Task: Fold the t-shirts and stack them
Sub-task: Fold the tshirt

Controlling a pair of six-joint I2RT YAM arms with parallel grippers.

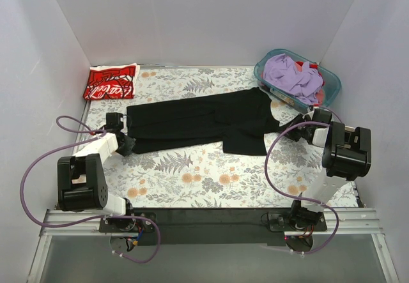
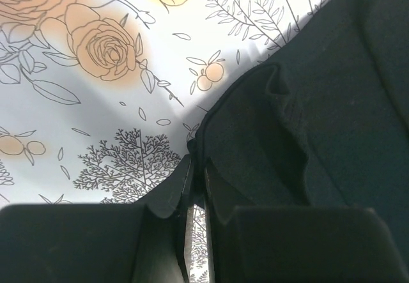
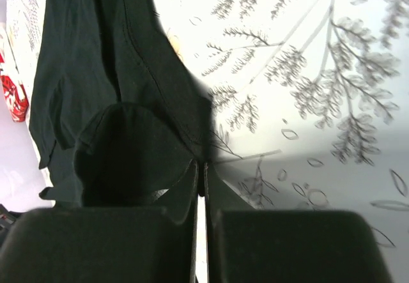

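The black t-shirt (image 1: 198,120) lies folded lengthwise into a long band across the floral table, one sleeve hanging toward the near side on the right. My left gripper (image 1: 126,137) is shut on its left edge; the left wrist view shows the cloth (image 2: 300,110) pinched between the fingertips (image 2: 198,168). My right gripper (image 1: 285,127) is shut on its right edge; the right wrist view shows the black cloth (image 3: 102,72) pinched at the tips (image 3: 201,165). The red t-shirt (image 1: 111,82) with white lettering lies folded at the back left corner.
A teal basket (image 1: 327,78) holding purple and other clothes stands at the back right, close behind the right gripper. White walls enclose the table (image 1: 211,181) on three sides. Purple cables loop beside both arms.
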